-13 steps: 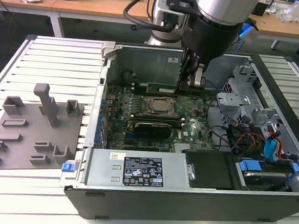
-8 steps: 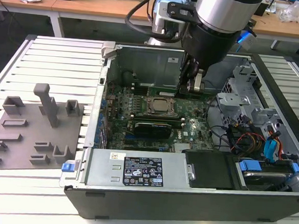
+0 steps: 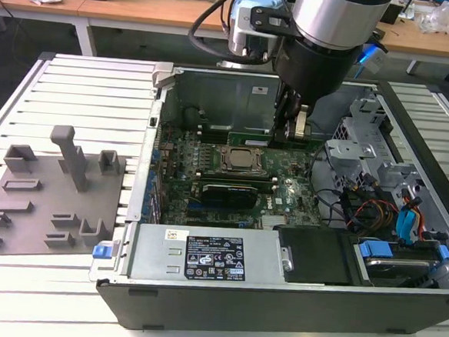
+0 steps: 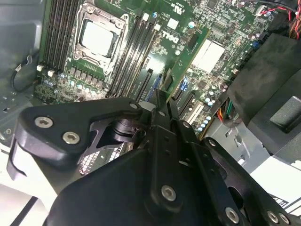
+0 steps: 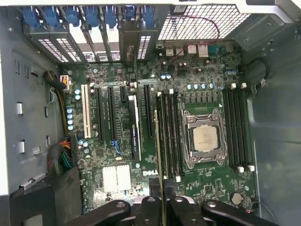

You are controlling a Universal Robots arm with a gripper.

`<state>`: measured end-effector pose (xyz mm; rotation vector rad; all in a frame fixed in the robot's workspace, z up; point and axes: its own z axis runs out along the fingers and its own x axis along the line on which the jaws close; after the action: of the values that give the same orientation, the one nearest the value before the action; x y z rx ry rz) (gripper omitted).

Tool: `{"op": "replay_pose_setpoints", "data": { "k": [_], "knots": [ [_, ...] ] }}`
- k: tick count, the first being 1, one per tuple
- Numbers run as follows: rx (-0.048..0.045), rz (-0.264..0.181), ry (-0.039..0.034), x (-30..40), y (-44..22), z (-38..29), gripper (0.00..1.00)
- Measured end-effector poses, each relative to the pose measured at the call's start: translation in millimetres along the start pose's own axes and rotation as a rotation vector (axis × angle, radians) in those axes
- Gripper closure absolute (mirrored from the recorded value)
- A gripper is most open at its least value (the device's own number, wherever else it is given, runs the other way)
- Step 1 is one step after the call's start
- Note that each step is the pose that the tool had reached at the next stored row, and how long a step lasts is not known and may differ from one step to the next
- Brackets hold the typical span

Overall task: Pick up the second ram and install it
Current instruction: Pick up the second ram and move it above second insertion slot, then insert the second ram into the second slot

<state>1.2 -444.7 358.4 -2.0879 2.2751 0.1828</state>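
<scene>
gripper (image 5: pixel 162 207) clamps second ram (image 5: pixel 159 155) | apparently above motherboard (image 5: pixel 207 94) slots

Open computer case (image 3: pixel 277 296) laid on slatted metal table (image 3: pixel 83 89). Green motherboard (image 5: pixel 197 89) seen inside, processor socket (image 5: pixel 204 139) flanked by dark memory slots (image 5: pixel 237 127). Grey plastic fixture tray (image 3: pixel 53 195) placed on table at exterior view's left, beside case. Power supply (image 3: pixel 211 256) mounted along near wall. Coloured cables (image 3: pixel 375 214) bundled at exterior view's right.

A slatted white metal table (image 3: pixel 76 89) stands before wooden desks (image 3: pixel 143 8) on white legs.
</scene>
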Motion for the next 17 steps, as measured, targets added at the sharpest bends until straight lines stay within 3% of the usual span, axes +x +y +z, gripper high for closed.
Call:
{"op": "replay_pose_setpoints", "data": {
  "k": [12, 17],
  "knots": [
    [0.0013, 0.000, -0.0001, 0.0, 0.0, 0.0, 0.86],
    [0.0013, 0.000, -0.0004, -5.1, 0.2, 4.5, 0.86]
  ]
}}
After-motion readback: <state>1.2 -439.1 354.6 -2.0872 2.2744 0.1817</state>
